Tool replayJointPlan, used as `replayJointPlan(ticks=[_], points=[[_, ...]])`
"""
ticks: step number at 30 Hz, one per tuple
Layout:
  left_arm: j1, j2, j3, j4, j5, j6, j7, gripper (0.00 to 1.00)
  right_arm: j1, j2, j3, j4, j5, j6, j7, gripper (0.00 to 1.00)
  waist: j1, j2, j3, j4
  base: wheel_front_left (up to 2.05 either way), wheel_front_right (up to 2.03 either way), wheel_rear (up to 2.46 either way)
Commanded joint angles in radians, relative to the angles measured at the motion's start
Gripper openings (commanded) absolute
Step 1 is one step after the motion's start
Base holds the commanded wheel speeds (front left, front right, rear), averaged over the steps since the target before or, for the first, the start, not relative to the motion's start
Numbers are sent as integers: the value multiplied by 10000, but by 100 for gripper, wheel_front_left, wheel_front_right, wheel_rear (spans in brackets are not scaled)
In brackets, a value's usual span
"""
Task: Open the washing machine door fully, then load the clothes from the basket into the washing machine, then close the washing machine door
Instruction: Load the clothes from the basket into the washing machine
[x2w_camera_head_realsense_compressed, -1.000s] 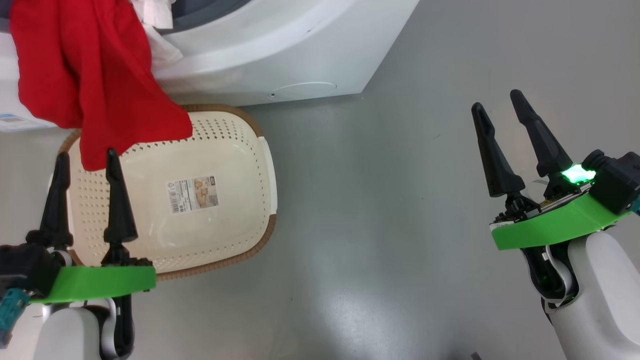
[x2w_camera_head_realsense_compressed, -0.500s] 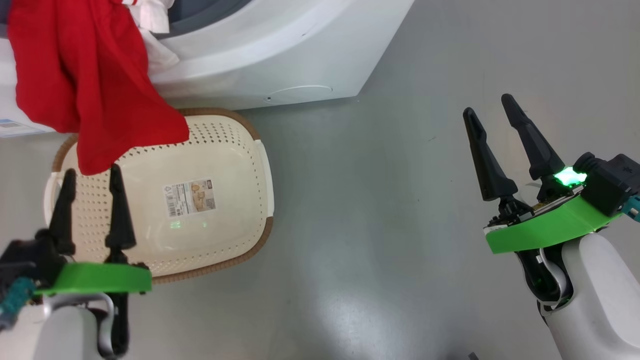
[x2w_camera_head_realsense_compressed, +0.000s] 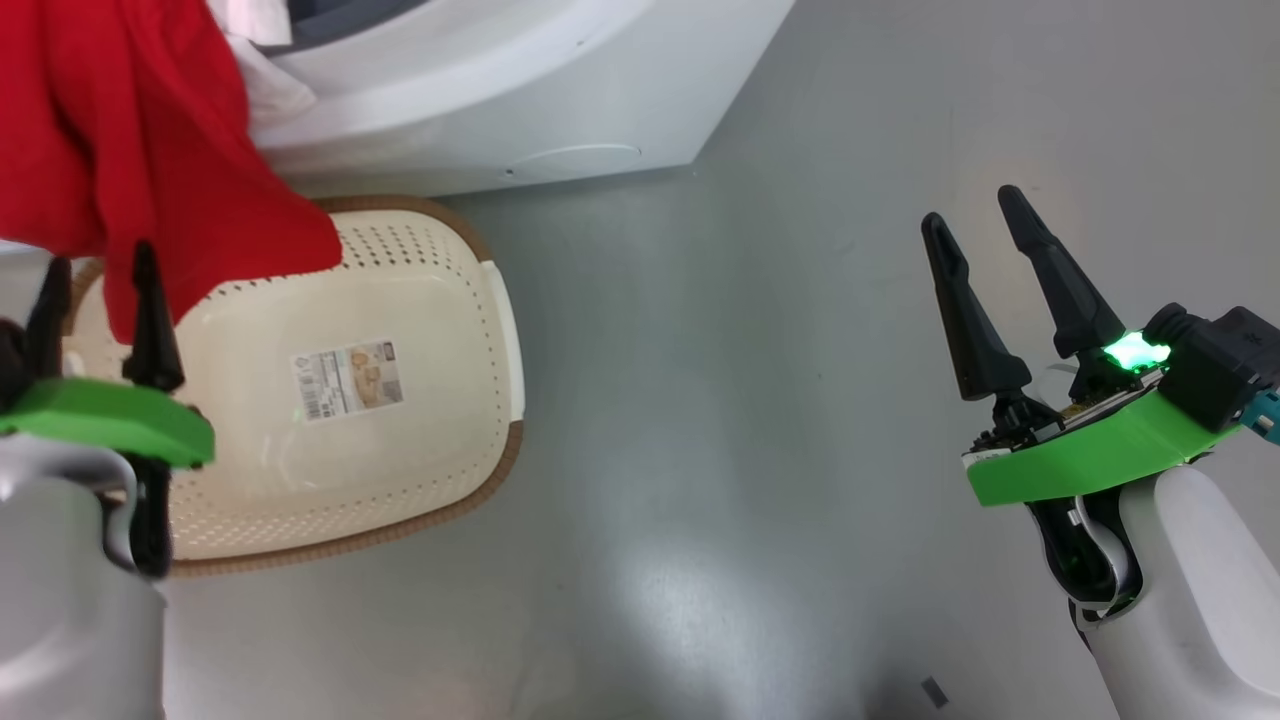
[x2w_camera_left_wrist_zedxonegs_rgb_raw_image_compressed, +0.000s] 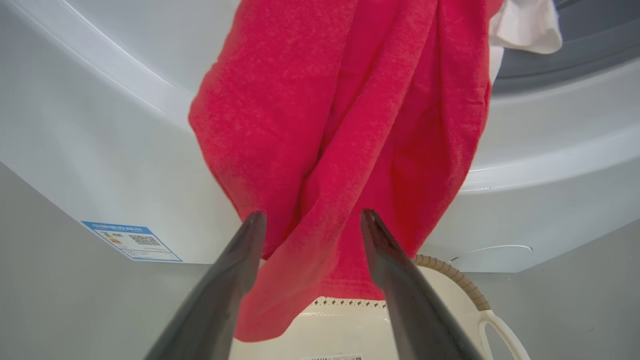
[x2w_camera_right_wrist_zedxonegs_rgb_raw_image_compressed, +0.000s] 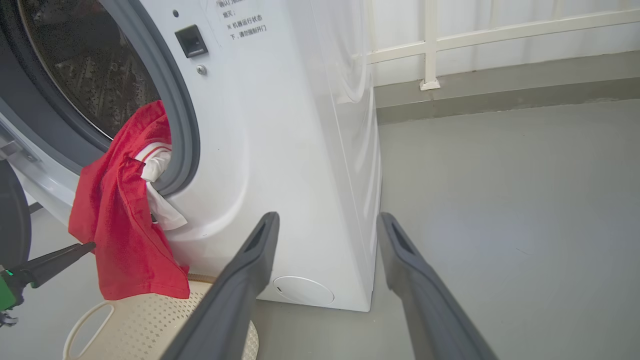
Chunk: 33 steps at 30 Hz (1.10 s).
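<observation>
Washing machine (x2w_camera_right_wrist_zedxonegs_rgb_raw_image_compressed: 300, 150): mouth uncovered, drum in sight. Floor (x2w_camera_head_realsense_compressed: 750, 400) to its right bare. Basket (x2w_camera_head_realsense_compressed: 430, 300) snug vs. machine front, red hem draped over its back rim. Clothes (x2w_camera_left_wrist_zedxonegs_rgb_raw_image_compressed: 340, 125): half in, half out, hanging from drum over rubber lip (x2w_camera_right_wrist_zedxonegs_rgb_raw_image_compressed: 185, 125) down toward basket. Left gripper (x2w_camera_left_wrist_zedxonegs_rgb_raw_image_compressed: 310, 215): fingers apart, aimed at hanging fold, close; contact can't tell. Right gripper (x2w_camera_head_realsense_compressed: 970, 210): fingers apart, holding nothing, well off over floor.

Prob. best: pinch low on fold w/ left, lift up & over lip, push deep, so no cloth left in door's way. Mind lip edge & basket rim just below; tight there. Plenty of swing room to the right.
</observation>
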Motion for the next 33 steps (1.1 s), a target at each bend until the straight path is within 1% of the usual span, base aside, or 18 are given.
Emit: replayJointPlan(ticks=[1, 7, 11, 12, 21, 26, 27, 28, 29, 30, 33], points=[[-203, 474, 174, 111, -77, -64, -18, 100, 106, 9, 137, -268, 93, 16, -48, 100, 0, -1, 152, -123, 0, 0, 0], [-1285, 839, -199, 1527, -211, -96, -113, 100, 10, 96, 65, -296, 80, 16, -48, 100, 0, -1, 406, -285, 0, 0, 0], [-1841, 994, -614, 2173, -349, -101, -163, 100, -56, 135, 51, -322, 59, 16, -48, 100, 0, -1, 544, -347, 0, 0, 0], [-1841, 994, -614, 2173, -349, -101, -163, 100, -56, 135, 51, -322, 59, 16, -48, 100, 0, -1, 544, -347, 0, 0, 0], [-2875, 1044, -1684, 2995, -853, -104, -210, 100, -116, 113, 12, -370, -3, 16, -48, 100, 0, -1, 779, -323, 0, 0, 0], [-3349, 1122, -2058, 3462, -1083, -104, -220, 100, -184, 95, 57, -404, -25, 16, -48, 100, 0, -1, 871, -367, 0, 0, 0], [-3414, 1128, -2109, 3541, -1127, -104, -222, 78, -184, 93, 54, -408, -31, 16, -48, 100, 0, -1, 881, -374, 0, 0, 0], [-3470, 1129, -2155, 3606, -1166, -104, -223, 47, -176, 92, 47, -408, -37, 16, -48, 100, 0, -1, 882, -378, 0, 0, 0], [-3512, 1133, -2192, 3644, -1197, -104, -224, 31, -166, 92, 35, -407, -42, 16, -48, 100, 0, -1, 885, -379, 0, 0, 0], [-3545, 1145, -2214, 3638, -1223, -104, -225, 0, -155, 93, 22, -407, -44, 16, -48, 100, 0, -1, 888, -378, 0, 0, 0], [-3545, 1184, -2246, 3557, -1287, -105, -226, 0, -140, 103, -11, -394, -48, 16, -48, 100, 0, -1, 884, -363, 0, 0, 0]])
